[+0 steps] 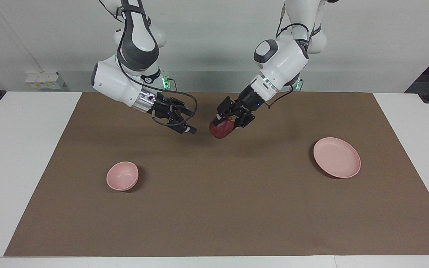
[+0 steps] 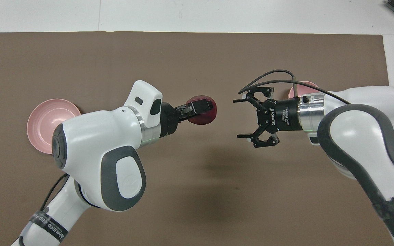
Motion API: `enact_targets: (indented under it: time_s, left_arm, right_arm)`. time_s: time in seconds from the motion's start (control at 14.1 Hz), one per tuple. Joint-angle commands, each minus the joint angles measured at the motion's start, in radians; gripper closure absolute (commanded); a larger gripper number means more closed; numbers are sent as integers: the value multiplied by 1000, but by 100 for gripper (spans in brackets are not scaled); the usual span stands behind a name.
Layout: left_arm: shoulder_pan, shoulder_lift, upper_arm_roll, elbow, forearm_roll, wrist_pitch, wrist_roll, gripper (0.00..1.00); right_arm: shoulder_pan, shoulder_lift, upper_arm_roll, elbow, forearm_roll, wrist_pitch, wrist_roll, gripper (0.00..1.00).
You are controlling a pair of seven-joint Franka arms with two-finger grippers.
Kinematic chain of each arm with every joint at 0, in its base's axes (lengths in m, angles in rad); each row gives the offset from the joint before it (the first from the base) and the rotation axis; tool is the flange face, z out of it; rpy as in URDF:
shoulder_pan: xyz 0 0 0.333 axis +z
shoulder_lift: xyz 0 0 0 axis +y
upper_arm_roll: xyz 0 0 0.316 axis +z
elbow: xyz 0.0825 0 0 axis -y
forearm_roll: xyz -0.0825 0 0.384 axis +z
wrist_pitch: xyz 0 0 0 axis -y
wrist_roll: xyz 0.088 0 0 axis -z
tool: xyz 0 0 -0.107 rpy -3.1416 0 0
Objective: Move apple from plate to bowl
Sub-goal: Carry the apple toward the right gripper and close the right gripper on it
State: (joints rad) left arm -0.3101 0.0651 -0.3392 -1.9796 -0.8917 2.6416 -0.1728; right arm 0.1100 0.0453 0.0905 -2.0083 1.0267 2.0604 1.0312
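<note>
The apple (image 1: 221,128), dark red and round, is held clamped in the left gripper (image 1: 226,122), up in the air over the middle of the brown mat (image 1: 214,208) that covers the desk (image 1: 21,149). Faint pale speckling can be made out on its skin. Its top is covered by the gripper's fingers. The plate (image 1: 337,157), pale pink and bare, is seen toward the left arm's end of the mat. In the overhead view, the plate is covered only at its edge by the left arm. The bowl (image 1: 122,175) is found toward the right arm's end. Only the bowl's rim is seen overhead, past the right arm. The right gripper (image 1: 180,124) is held spread open over the mat, facing the apple, not touching it.
</note>
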Motion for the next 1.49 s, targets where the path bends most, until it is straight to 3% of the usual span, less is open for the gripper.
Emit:
enact_targets:
  time_s: [0.0, 0.78, 1.42]
  left_arm:
    - [-35, -33, 12, -36, -26, 44, -4, 100]
    - [-70, -27, 14, -42, -26, 66, -4, 100]
    - [-109, -57, 14, -90, -27, 60, -25, 100]
  right_arm:
    - [0, 2, 6, -14, 24, 17, -8, 0]
    - [92, 38, 9, 28, 22, 57, 66, 0]
    - [62, 38, 8, 23, 56, 60, 115, 0]
